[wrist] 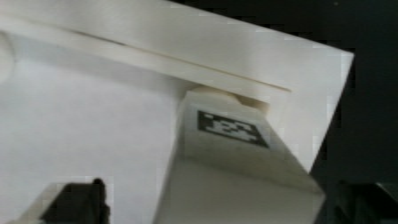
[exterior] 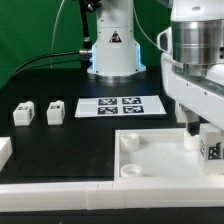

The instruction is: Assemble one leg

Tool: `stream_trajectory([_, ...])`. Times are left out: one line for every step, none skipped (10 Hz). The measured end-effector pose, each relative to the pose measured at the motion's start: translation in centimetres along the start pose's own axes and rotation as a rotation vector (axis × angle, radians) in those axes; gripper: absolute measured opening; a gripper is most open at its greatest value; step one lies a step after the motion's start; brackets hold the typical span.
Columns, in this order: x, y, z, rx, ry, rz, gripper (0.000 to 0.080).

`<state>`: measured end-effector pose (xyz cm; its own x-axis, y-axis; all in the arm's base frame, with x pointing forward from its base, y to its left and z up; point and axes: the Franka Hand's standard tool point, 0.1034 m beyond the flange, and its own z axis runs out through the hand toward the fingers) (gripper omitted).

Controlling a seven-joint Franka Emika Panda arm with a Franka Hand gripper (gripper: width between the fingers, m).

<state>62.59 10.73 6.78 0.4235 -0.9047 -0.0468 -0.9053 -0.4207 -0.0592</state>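
My gripper [exterior: 203, 140] is at the exterior view's right, low over the large white panel [exterior: 160, 158]. It is open at a leg [exterior: 212, 150], a small white block with a black-and-white tag. The leg stands upright and sits at the panel's right part. In the wrist view the leg [wrist: 231, 135] runs between my dark fingertips [wrist: 80, 202], with the gripper [wrist: 222, 208] open and the panel [wrist: 107, 110] behind it. Two more legs [exterior: 22, 113] [exterior: 55, 111] lie at the left.
The marker board [exterior: 122, 105] lies mid-table behind the panel. The arm's base [exterior: 112, 50] stands at the back. Another white part [exterior: 4, 150] is at the left edge. A long white bar [exterior: 70, 195] runs along the front.
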Motion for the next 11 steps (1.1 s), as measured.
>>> stream_trajectory([-0.2,-0.1,0.0,-0.002,0.000,-0.080,0.0648])
stream_trajectory([-0.4,-0.2,0.0,-0.008,0.010,-0.225,0.0648])
stream_trajectory([-0.7,-0.3,-0.1,-0.013,0.017,-0.308,0.0649])
stream_trajectory([-1.0,-0.4,-0.1,-0.020,0.027,-0.428,0.0649])
stream_trajectory([-1.2,-0.5,-0.1,-0.026,0.032,-0.511,0.0649])
stream_trajectory([-1.3,-0.5,-0.1,-0.035,0.042,-0.654,0.0649])
stream_trajectory([-1.3,-0.5,-0.1,-0.043,0.045,-0.767,0.0649])
stream_trajectory([-1.3,-0.4,0.0,-0.047,0.043,-0.861,0.0649])
stream_trajectory([-1.1,-0.4,0.0,-0.055,0.036,-0.975,0.0649])
stream_trajectory([-1.0,-0.3,-0.1,-0.061,0.028,-1.071,0.0649])
stream_trajectory([-0.9,-0.3,-0.1,-0.063,0.027,-1.137,0.0649])
